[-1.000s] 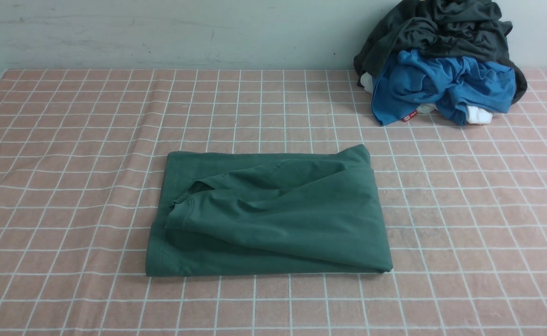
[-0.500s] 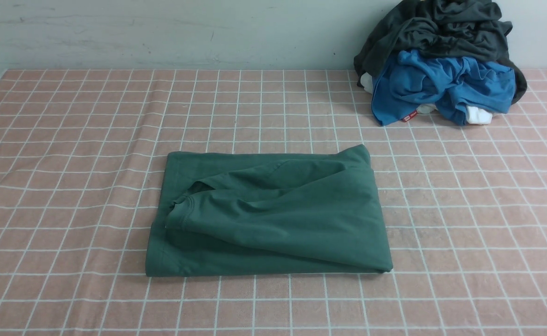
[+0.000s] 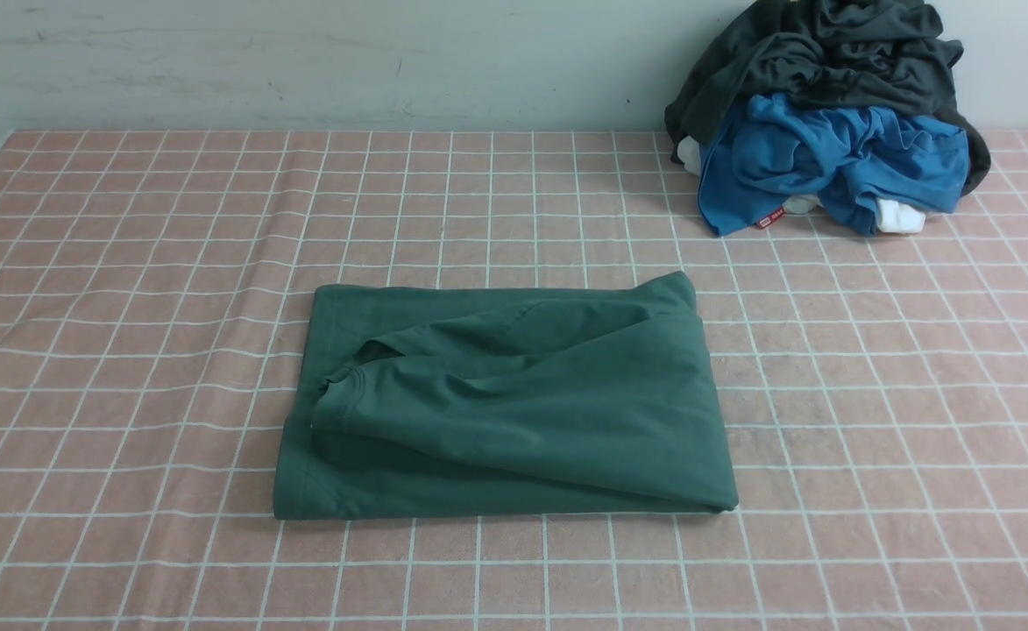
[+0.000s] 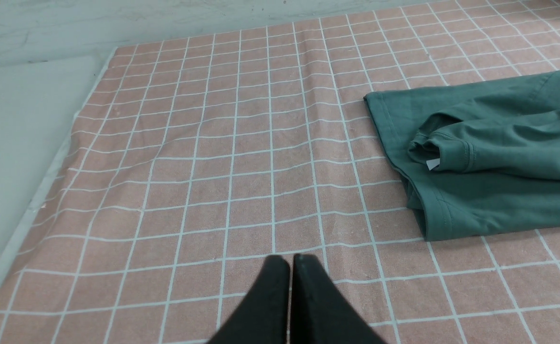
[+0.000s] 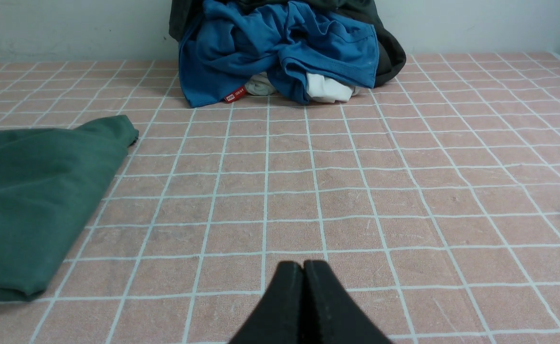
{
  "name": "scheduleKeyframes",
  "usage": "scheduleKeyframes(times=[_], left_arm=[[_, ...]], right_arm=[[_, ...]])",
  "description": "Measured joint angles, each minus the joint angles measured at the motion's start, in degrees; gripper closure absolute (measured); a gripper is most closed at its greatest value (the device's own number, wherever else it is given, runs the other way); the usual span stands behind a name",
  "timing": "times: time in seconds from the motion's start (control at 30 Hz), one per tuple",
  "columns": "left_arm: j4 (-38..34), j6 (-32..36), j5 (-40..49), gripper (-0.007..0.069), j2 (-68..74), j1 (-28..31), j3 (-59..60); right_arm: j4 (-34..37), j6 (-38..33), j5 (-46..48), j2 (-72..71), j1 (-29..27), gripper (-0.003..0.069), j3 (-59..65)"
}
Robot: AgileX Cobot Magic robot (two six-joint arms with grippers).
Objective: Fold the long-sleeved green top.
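Observation:
The green long-sleeved top lies folded into a compact rectangle in the middle of the checked pink cloth, its ribbed neck on the left side; its logo is hidden. It also shows in the left wrist view and the right wrist view. My left gripper is shut and empty, above bare cloth to the left of the top, apart from it. My right gripper is shut and empty, above bare cloth to the right of the top. Neither gripper shows in the front view.
A pile of clothes stands at the back right against the wall: a dark charcoal garment over a bright blue one, with white fabric beneath. The cloth's left edge borders a pale surface.

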Motion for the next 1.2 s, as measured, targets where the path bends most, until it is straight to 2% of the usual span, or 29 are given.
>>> scheduleKeyframes(times=[0.57,0.67,0.77,0.9,0.97,1.1,1.2], left_arm=[[0.3,0.0,-0.4,0.0627,0.0,0.0,0.2],[0.2,0.0,-4.0,0.0627,0.0,0.0,2.3],[0.1,-0.1,-12.4,0.0627,0.0,0.4,7.2],[-1.1,-0.2,-21.8,0.0627,0.0,3.4,14.3],[-4.8,-0.2,-25.9,0.0627,0.0,6.8,19.3],[-10.4,2.3,-27.9,0.0627,0.0,12.1,24.3],[-11.8,5.4,-28.5,0.0627,0.0,14.3,26.1]], right_arm=[[0.0,0.0,0.0,0.0,0.0,0.0673,0.0],[0.0,0.0,0.0,0.0,0.0,0.0673,0.0],[0.0,0.0,0.0,0.0,0.0,0.0673,0.0],[0.0,0.0,0.0,0.0,0.0,0.0673,0.0],[0.0,0.0,0.0,0.0,0.0,0.0673,0.0],[0.0,0.0,0.0,0.0,0.0,0.0673,0.0],[0.0,0.0,0.0,0.0,0.0,0.0673,0.0]])
